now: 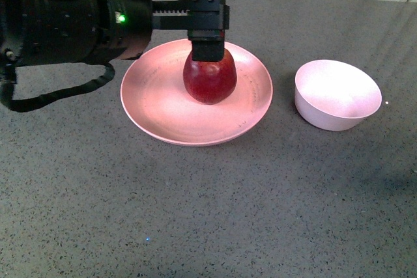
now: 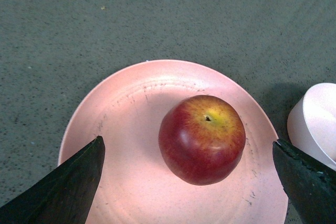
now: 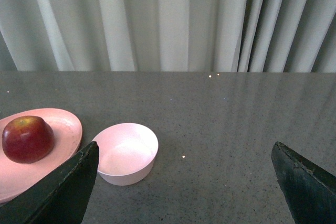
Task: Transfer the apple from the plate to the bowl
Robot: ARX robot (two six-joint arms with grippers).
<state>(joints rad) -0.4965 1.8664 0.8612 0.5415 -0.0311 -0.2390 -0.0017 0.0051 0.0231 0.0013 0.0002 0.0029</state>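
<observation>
Apple [image 1: 209,77] sits on the pink plate [image 1: 156,102], near the middle. It is dark red, with a yellow spot around the little dip on top. It stands upright.

The left gripper [image 1: 208,47] hangs right over the apple. The left wrist view shows its two black fingers [image 2: 68,187] spread wide, one on each side of the apple. They do not touch the apple, so the gripper is open and holds nothing.

The small bowl [image 1: 337,96] stands on the gray desk [image 1: 195,213], just beside the plate, on the robot's right side. The plate and the bowl do not touch. The bowl has nothing in it.

The right gripper [image 3: 184,148] does not show in the front view. Its own wrist view shows its two dark fingers far apart, so it is open too, with nothing between them. From there you can see the bowl, the plate with the apple, and a pale curtain [image 3: 168,19] behind the desk.
</observation>
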